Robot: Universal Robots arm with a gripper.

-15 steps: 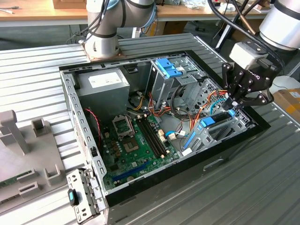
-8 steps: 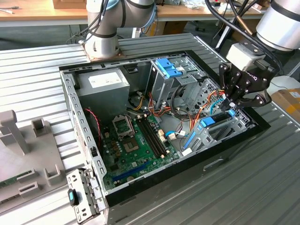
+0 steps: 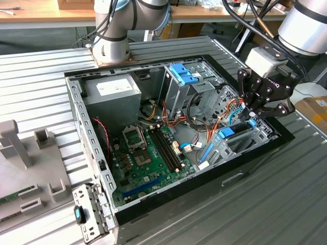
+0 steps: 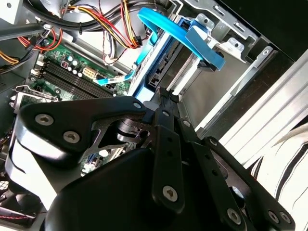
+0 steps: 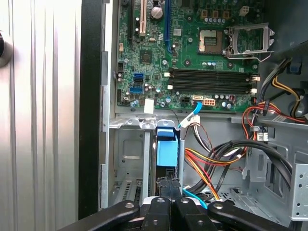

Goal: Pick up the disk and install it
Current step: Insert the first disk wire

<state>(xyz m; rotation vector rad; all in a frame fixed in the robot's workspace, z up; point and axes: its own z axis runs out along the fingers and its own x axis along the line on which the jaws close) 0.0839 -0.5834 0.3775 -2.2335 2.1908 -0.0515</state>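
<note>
1 disk [image 5: 167, 153] in bay [image 5: 126, 154] just beneath tool [image 5: 168, 183]

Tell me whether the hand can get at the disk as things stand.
Likely yes: the hand is right at the disk in its bay, with nothing showing between them; the loose cables lie off to one side.

Exterior view is lit unevenly, w/ the table bright at left & much darker at right & in front of the case [image 3: 76, 109]. In the second wrist view the ribbed table [image 4: 272, 127] is partly blown out to white, while the gripper [image 4: 165, 94] body is left v. dark, approx. w/o surface detail.
</note>
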